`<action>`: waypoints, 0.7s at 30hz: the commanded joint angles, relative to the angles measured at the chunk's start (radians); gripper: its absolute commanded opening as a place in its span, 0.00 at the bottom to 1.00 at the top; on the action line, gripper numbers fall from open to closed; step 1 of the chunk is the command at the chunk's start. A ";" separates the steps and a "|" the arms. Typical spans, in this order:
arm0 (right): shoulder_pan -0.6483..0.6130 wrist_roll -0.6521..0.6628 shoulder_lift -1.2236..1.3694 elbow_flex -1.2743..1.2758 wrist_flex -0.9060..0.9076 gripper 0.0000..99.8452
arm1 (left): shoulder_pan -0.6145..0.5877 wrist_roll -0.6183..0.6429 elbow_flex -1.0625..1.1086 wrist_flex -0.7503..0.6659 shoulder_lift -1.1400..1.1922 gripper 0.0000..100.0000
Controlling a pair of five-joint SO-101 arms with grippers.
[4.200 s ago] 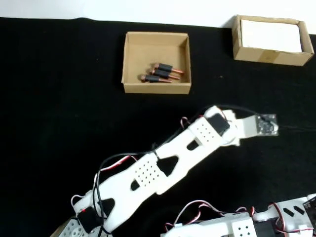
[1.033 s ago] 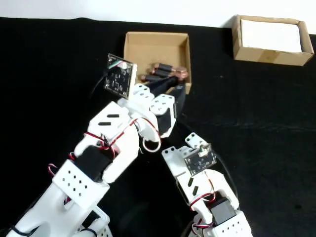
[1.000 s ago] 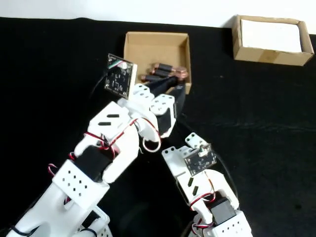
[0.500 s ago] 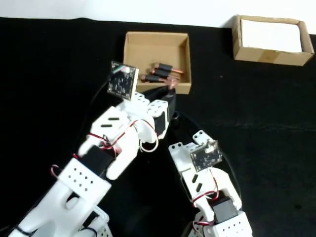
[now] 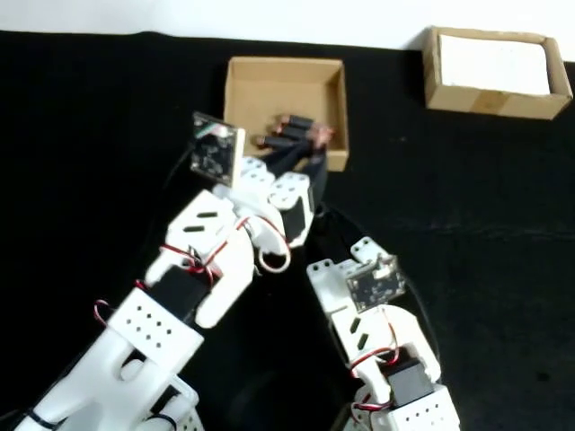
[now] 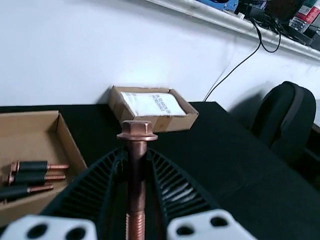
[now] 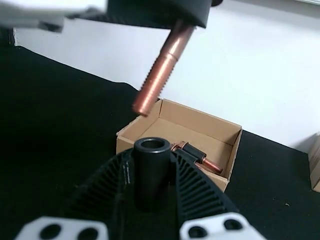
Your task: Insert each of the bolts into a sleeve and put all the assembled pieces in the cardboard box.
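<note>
We see the bolt (image 6: 135, 180), copper w/ a flanged hex head, clamped btwn the ribbed black fingers of the left gripper (image 6: 135, 152), its head sticking out clear of the fingers. In the right wrist view the same bolt (image 7: 162, 70) hangs tilted from the left gripper (image 7: 155, 12), threads down. Its tip is just above the sleeve (image 7: 151, 172) and a bit off to one side: near, not touching, not in yet. The sleeve is a black tube, upright, open mouth up, pinched tight by the right gripper (image 7: 151, 156) w/ a finger on each side.

Just behind both sits the cardboard box (image 7: 197, 122). In the high view the box (image 5: 269, 85) is open-topped, approx mid-table toward the far edge. Three assembled pieces (image 5: 287, 130) lie side by side on its floor, each a black sleeve w/ copper ends showing. The left wrist view has them too (image 6: 32, 177), inside the box (image 6: 70, 140).

From above, the left arm (image 5: 198, 260) stretches up from the near left, and its gripper (image 5: 301, 166) is at the box's near wall by the right corner. The right arm (image 5: 382, 332) stands just beside it, nearer to us, pointing up and to the left.

A second box (image 5: 485, 101) w/ a white sheet inside sits at the far right corner, well apart from the first. All of it rests on a black table (image 5: 90, 135), w/ a white wall behind.
</note>
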 commanded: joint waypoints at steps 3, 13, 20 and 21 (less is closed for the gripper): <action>0.010 -0.002 -0.001 0.137 -0.001 0.01 | 0.016 0.054 -0.048 -0.025 -0.001 0.01; 0.010 -0.002 -0.008 0.134 -0.001 0.01 | 0.019 0.063 0.064 -0.130 0.002 0.01; 0.013 -0.002 -0.008 0.134 -0.001 0.01 | 0.019 0.063 0.085 -0.132 0.021 0.01; 0.013 -0.002 -0.008 0.134 -0.001 0.01 | 0.018 0.063 0.084 -0.135 0.035 0.01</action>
